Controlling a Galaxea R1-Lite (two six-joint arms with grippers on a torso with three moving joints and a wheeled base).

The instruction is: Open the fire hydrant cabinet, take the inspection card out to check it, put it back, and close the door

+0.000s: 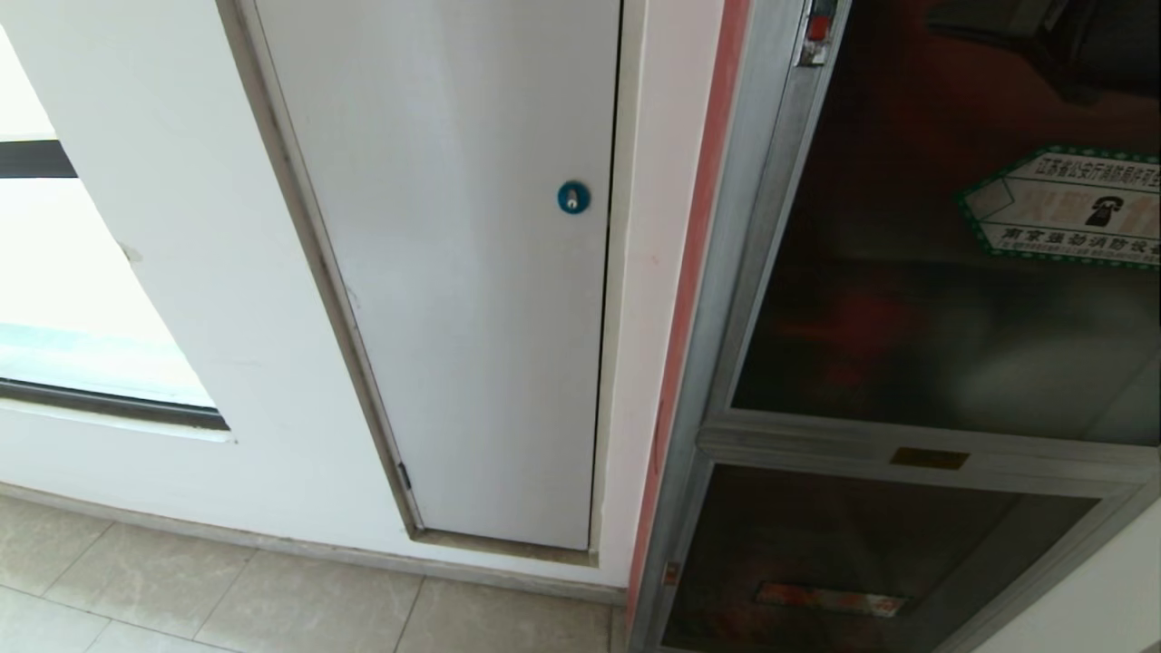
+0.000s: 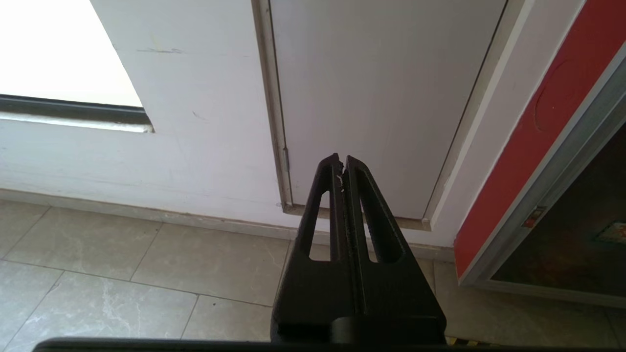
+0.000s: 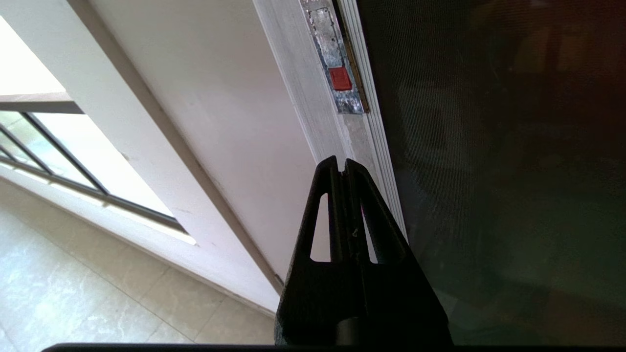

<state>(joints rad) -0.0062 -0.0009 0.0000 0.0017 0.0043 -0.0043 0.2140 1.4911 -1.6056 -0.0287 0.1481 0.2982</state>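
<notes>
Presently, right gripper [image 3: 342, 165]: fingers pressed together, nothing held; tips set before the door's grey frame, just below the red latch [image 3: 340, 78]; contact with the frame cannot be told; door [image 3: 489, 171]: dark tinted glass, seen closed against the cabinet [image 1: 726, 299], which stands at the right in the head view; green-bordered sticker [image 1: 1070, 213] noted on the glass; smaller dark glass panel [image 1: 862, 553] below it; inspection card not made out behind the glass; left gripper [image 2: 342, 164]: fingers likewise closed, empty, held low and apart from the wall, pointed toward the white panel [image 2: 381, 98]; blue lock [image 1: 573, 197] on that panel; window [image 1: 54, 299] at far left; tiled floor [image 1: 227, 599] beneath.
</notes>
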